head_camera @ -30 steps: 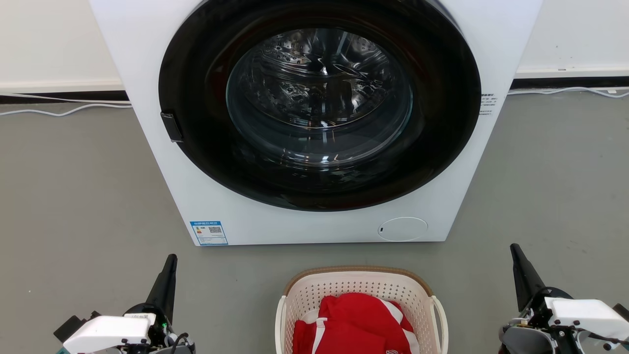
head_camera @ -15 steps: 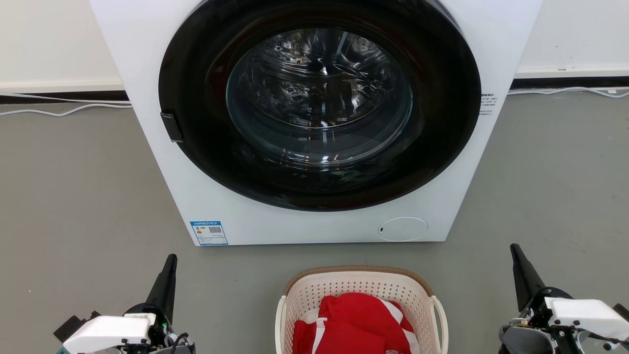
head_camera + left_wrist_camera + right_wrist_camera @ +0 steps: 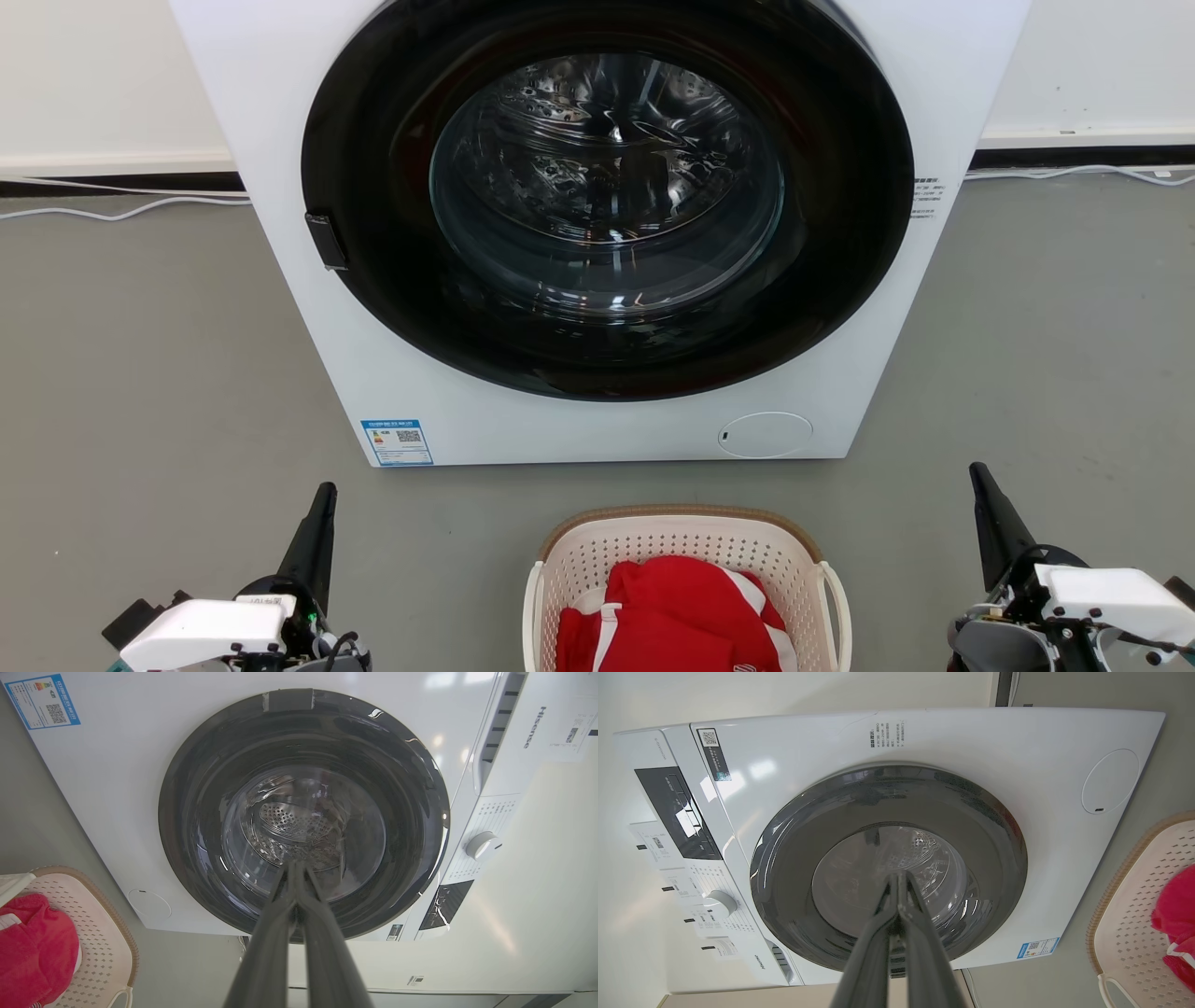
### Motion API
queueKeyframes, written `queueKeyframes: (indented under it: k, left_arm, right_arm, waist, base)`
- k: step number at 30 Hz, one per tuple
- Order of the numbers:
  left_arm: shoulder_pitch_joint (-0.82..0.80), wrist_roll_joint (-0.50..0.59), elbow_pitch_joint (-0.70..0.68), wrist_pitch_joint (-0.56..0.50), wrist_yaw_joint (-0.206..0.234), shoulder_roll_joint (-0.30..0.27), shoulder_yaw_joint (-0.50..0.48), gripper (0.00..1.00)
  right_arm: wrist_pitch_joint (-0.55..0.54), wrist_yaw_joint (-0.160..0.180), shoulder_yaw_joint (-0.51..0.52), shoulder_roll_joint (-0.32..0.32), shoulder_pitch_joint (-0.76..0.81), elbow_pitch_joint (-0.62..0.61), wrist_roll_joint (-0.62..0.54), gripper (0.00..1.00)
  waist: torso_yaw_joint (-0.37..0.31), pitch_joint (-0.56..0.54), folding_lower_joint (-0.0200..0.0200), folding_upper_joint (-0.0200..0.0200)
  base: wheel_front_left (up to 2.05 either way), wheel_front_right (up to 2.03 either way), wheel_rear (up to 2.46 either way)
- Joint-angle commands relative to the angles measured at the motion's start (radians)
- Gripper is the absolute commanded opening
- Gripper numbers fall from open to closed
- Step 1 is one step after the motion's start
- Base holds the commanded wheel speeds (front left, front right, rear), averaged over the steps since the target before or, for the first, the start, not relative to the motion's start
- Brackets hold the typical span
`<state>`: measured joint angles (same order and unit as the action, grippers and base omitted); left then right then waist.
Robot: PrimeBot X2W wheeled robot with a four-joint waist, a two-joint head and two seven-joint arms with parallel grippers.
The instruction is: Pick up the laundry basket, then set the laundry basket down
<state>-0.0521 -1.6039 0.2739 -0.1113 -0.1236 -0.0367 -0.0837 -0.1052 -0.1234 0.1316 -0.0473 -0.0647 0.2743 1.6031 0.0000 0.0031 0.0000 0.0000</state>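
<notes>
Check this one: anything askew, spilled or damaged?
Nothing stands out. The basket sits upright on the floor before the washer, red clothes inside it. The left gripper and right gripper are shut, apart from it.

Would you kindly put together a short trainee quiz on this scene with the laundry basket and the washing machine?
1. Where does the laundry basket stand relative to the washing machine?
A. on top of it
B. on the floor in front of it
C. behind it
2. True or false: the left gripper and the right gripper are both shut and hold nothing.
3. Fill in the blank: the garment lying in the laundry basket is mostly ____ in colour.
Key: 1 B; 2 true; 3 red.
</notes>
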Motion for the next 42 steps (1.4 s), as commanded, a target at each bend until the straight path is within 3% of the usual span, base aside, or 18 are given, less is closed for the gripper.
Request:
queueKeyframes:
  k: [1, 37, 38, 42]
  left_arm:
    - [-0.056, -0.005, -0.029, -0.002, -0.007, -0.013, -0.030, 0.00]
    - [-0.056, -0.005, -0.029, -0.002, -0.007, -0.013, -0.030, 0.00]
    - [0.000, 0.000, 0.000, 0.000, 0.000, 0.000, 0.000, 1.00]
    - [0.016, 0.000, 0.026, 0.004, 0.000, 0.006, 0.003, 1.00]
  right_arm:
    - [-0.008, -0.007, -0.018, -0.003, -0.043, -0.030, 0.006, 0.00]
    - [-0.008, -0.007, -0.018, -0.003, -0.043, -0.030, 0.006, 0.00]
    - [0.000, 0.000, 0.000, 0.000, 0.000, 0.000, 0.000, 1.00]
    - [0.002, 0.000, -0.005, 0.003, 0.010, 0.025, -0.001, 1.00]
  waist:
    - [0.000, 0.000, 0.0000, 0.0000]
    - [0.000, 0.000, 0.0000, 0.0000]
    - [0.000, 0.000, 0.0000, 0.0000]
    - [0.000, 0.001, 0.0000, 0.0000]
  base:
    - [0.00, 0.00, 0.00]
    - [0.00, 0.00, 0.00]
    - [0.00, 0.00, 0.00]
    - [0.00, 0.00, 0.00]
